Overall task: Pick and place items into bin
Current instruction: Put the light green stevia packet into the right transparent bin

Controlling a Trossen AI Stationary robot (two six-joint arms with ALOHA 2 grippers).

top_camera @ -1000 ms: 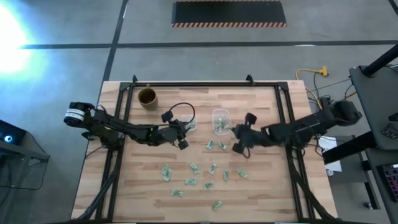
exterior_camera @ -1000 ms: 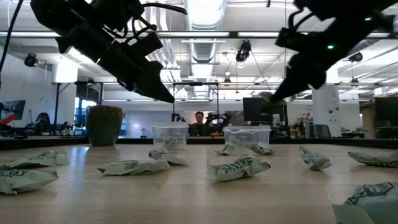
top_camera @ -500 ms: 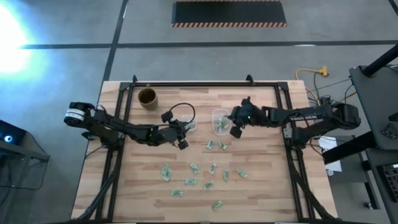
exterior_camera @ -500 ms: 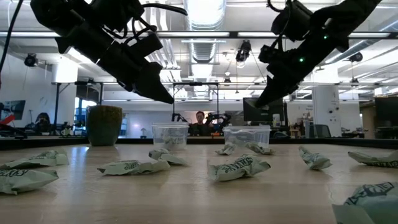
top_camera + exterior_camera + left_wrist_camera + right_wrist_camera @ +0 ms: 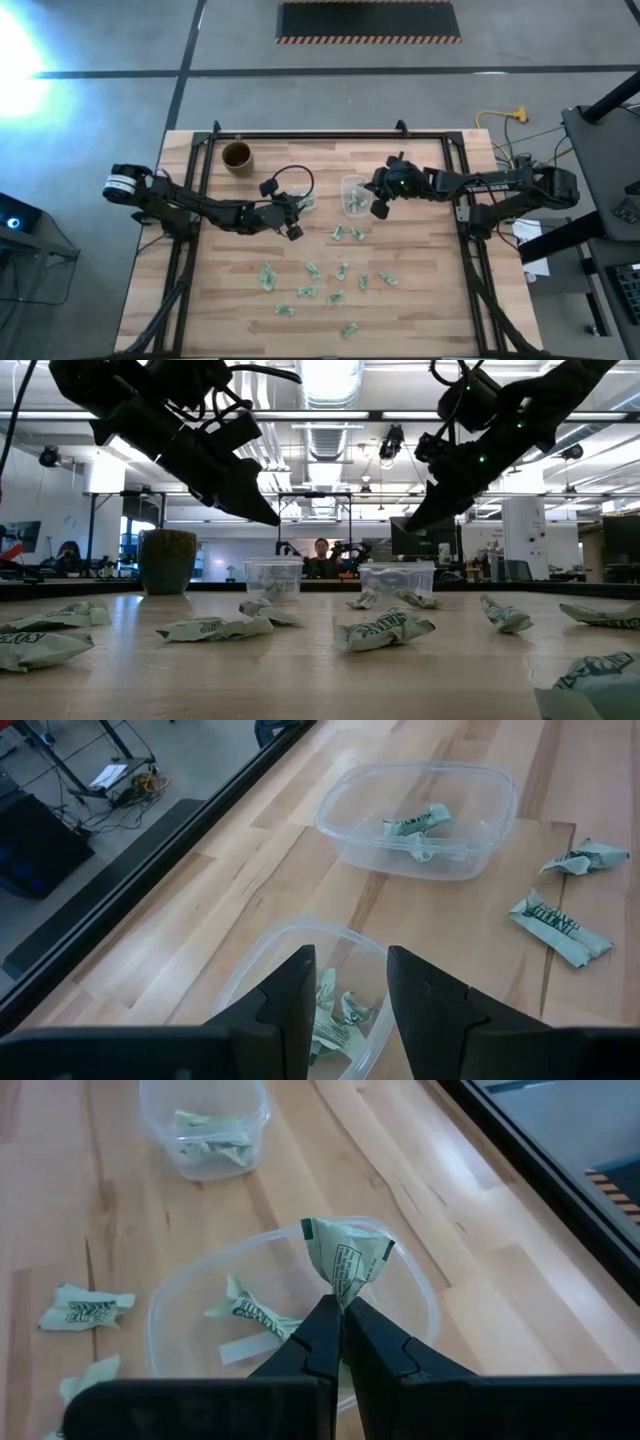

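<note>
Several green-and-white wrappers (image 5: 330, 280) lie scattered on the wooden table's near half. Two clear tubs stand side by side mid-table, each with a few wrappers inside. My right gripper (image 5: 378, 207) hangs above the right tub (image 5: 200, 1370), shut on one wrapper (image 5: 346, 1255). My left gripper (image 5: 350, 988) hovers open over the left tub (image 5: 255, 985), nothing between its fingers. In the low view both grippers hang well above the table, the right one (image 5: 410, 522) over its tub (image 5: 397, 579). My right gripper pinches the wrapper's lower end (image 5: 340, 1290) between its two fingertips. The fingers slant down from the table's right side. The wrapper stands up past the fingertips, crumpled, lifted clear above the right tub.
A brown round cup (image 5: 237, 156) stands at the far left of the table. Black frame rails (image 5: 320, 136) run along the table's edges. Loose wrappers (image 5: 385, 630) lie close to the low camera.
My right gripper has swung toward the table's far edge, from beside the right tub's near right corner to above the right tub, rolling as it went. It has stayed shut, and the last half second brought little further motion.
</note>
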